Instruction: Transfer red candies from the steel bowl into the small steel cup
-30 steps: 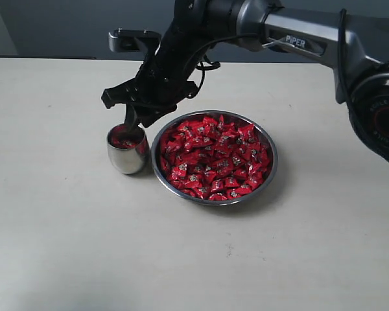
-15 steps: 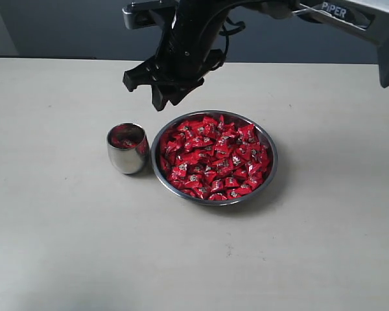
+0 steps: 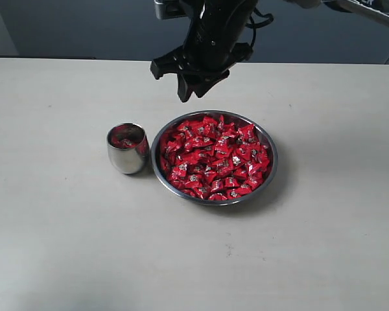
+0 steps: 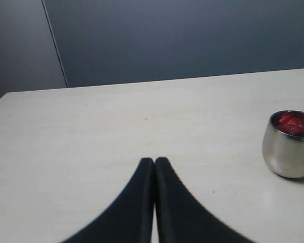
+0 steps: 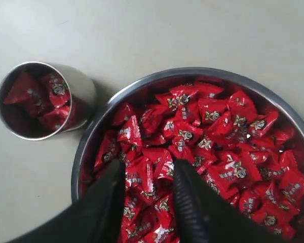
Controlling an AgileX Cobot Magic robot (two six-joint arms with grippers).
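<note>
table (image 3: 65, 246): red candies (image 3: 214, 159) in steel bowl (image 3: 215, 203) below spread right jaws (empty); left jaws pressed together

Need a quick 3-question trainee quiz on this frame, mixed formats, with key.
1. True or false: the cup holds some red candies.
2. The right gripper, raised near the bowl, is: A) shut on a candy; B) open and empty; C) down inside the cup.
3. Fill in: the left gripper is ___ (open/shut).

Key: 1 true; 2 B; 3 shut.
</note>
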